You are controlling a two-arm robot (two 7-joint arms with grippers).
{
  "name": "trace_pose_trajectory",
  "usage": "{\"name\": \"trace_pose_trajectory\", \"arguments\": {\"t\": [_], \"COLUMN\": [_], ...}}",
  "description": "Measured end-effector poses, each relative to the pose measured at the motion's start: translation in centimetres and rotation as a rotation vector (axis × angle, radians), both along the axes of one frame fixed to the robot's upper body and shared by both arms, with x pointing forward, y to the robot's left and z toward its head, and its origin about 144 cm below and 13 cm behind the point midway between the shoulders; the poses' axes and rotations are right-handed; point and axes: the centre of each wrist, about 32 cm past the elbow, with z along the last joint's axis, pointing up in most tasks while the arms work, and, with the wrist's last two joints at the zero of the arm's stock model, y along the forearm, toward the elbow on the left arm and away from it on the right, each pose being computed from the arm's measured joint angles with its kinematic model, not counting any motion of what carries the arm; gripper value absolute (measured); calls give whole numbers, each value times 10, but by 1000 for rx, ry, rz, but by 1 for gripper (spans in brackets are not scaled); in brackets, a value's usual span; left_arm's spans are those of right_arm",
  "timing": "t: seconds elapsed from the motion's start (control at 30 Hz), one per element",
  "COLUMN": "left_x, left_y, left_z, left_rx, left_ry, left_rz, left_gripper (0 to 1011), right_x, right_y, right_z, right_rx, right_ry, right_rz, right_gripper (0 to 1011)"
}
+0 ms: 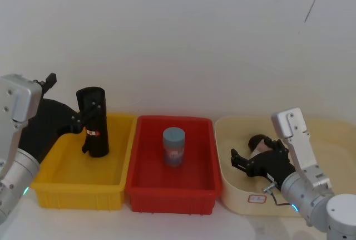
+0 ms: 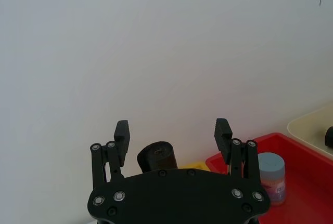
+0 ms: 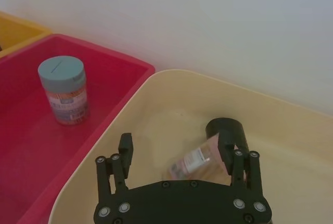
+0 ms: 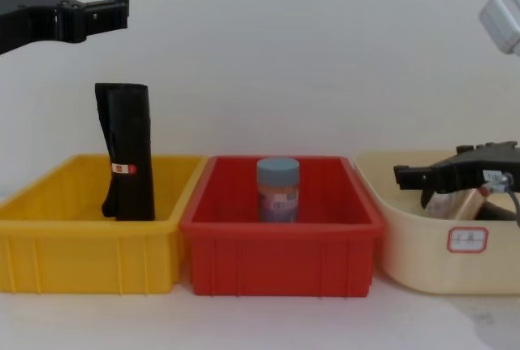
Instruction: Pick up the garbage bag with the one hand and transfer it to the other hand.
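One black bag roll point(image 1: 94, 122) stands upright in the yellow bin point(image 1: 58, 183) in the head view, the left gripper point(image 1: 84, 118) at its upper half; the left wrist view shows that gripper point(image 2: 172, 136) spread wide above the roll point(image 2: 157, 156); in the chest view the roll point(image 4: 127, 152) looks light, stiff and slick, best pinched mid-height, while the right gripper point(image 4: 416, 177) hangs open over the cream tub point(image 4: 422, 261).

We hold our left arm raised at the left side, its silver-grey cylindrical wrist carrying a black two-finger left gripper point(image 4: 122, 9) that points forward and level, high up. Its fingers point(image 2: 122, 130) stand spread wide with nothing between them. Our right arm reaches in low from the right, a silver-grey forearm with a thin cable ending in the black two-finger right gripper point(image 1: 235, 158), tilted downward. Its fingers point(image 3: 125, 145) are likewise parted and clasp nothing.
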Motion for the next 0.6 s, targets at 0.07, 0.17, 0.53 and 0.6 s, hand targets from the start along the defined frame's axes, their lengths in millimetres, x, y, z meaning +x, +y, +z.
{"name": "trace_pose_trajectory", "arguments": {"t": [0.07,0.17,0.53,0.6], "left_x": [0,0,0,0], "left_y": [0,0,0,0], "left_z": [0,0,0,0], "left_rx": [0,0,0,0], "left_ry": [0,0,0,0], "left_rz": [0,0,0,0], "left_gripper": [1001,1001,1001,1001], "right_x": [0,0,-1,-2], "right_y": [0,-1,6,10], "right_z": [0,0,19,23], "right_rx": [-1,-2,15,21], "right_ry": [-2,-14,-94,-109], "right_rz": [-2,-4,13,22], "right_gripper": [995,1001,1001,1001]}}
